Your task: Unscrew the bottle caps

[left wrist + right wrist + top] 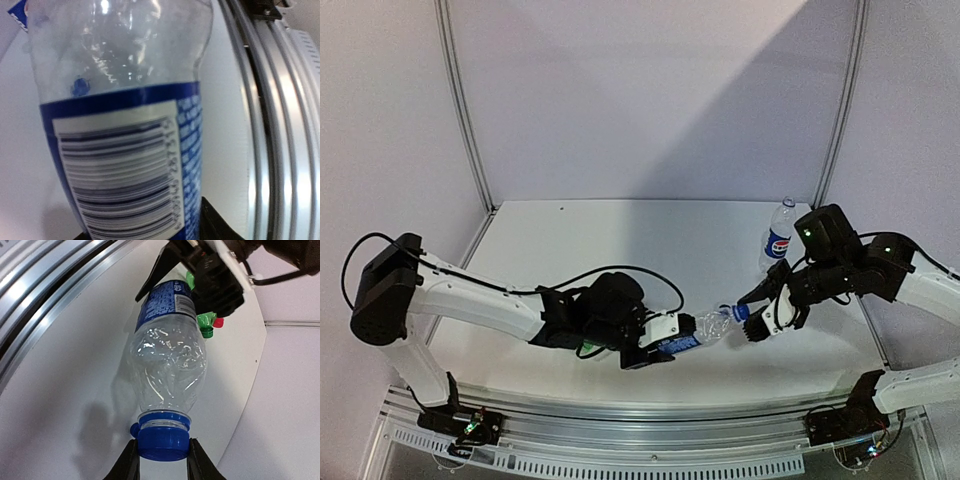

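Note:
A clear bottle with a blue label [705,329] is held on its side above the table, neck pointing right. My left gripper [665,342] is shut on its labelled body [125,165], which fills the left wrist view. Its blue cap [164,441] sits between the fingers [128,462] of my right gripper [163,460], which is shut on it; from above the cap [741,312] shows at the tip of that gripper [752,320]. A Pepsi bottle [778,238] with its cap off stands upright at the back right. Behind the left gripper lies a green bottle [204,320] with a green cap [208,333], with a red cap [218,322] beside it.
The metal frame rail [620,415] runs along the table's near edge, close under the held bottle [45,285]. White walls and two upright posts [465,110] close in the back and sides. The left arm's black cable [620,270] loops over the table.

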Tool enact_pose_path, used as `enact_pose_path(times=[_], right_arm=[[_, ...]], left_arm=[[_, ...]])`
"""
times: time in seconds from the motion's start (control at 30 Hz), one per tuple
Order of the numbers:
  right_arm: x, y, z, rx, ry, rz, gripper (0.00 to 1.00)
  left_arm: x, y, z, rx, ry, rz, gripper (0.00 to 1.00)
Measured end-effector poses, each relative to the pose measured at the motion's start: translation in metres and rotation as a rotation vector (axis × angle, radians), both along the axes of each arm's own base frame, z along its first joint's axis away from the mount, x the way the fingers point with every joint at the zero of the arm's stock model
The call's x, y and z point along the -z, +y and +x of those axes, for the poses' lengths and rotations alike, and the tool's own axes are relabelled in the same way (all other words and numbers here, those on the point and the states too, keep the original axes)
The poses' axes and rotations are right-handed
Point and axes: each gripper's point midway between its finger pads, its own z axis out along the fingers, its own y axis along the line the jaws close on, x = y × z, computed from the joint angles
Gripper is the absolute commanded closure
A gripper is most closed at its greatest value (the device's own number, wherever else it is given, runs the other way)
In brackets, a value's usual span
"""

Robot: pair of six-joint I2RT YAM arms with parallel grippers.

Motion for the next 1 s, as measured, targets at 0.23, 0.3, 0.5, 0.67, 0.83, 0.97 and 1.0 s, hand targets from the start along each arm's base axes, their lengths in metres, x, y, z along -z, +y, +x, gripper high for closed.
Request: enact_pose_path(times=[0.23,0.3,0.5,0.67,0.83,0.97,1.0], right_arm=[[0.009,-0.002,-0.001,-0.077,-0.125,-0.029,0.88],[0.006,-0.005,-0.002,-0.08,-0.147,-0.031,0.87],[0.004,-0.008,-0.005,-0.09,-0.156,-0.032,0.76],[0.007,-0.006,-0.006,-0.085,-0.147,-0.019,0.66],[0.005,0.003,-0.001,-0.049,-0.116,0.027,0.58],[0.016,0.0,0.011,0.028,-0.081,-0.006,0.37],[0.018,-0.001,0.012,0.046,-0.07,-0.008,0.36]], left_arm=[[-0.003,0.003,-0.032,0.105,0.297,0.04,0.55],[-0.005,-0.001,-0.037,0.129,0.353,0.044,0.56],[-0.01,-0.002,-0.048,0.175,0.456,0.046,0.56],[-0.008,0.0,-0.046,0.158,0.443,0.039,0.56],[-0.01,0.01,-0.039,0.111,0.383,0.027,0.56],[-0.014,0.014,-0.039,0.108,0.356,0.024,0.56],[-0.015,0.014,-0.039,0.107,0.35,0.02,0.56]])
